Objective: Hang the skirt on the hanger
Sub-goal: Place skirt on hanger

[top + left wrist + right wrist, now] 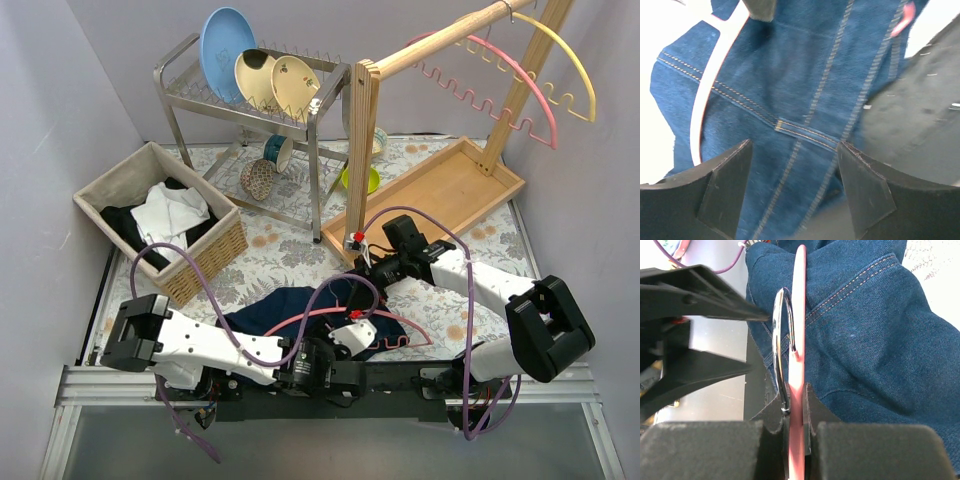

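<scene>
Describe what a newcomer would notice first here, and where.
A dark blue skirt lies heaped at the near edge of the table, with a pink hanger across it, pinched in the right gripper. At the back right, a wooden rack carries more bright hangers; at the back left, plates stand in a metal rack.

The left hand (794, 145) gapes wide, the right hand (796, 392) is clamped tight, both arms reaching inward.
</scene>
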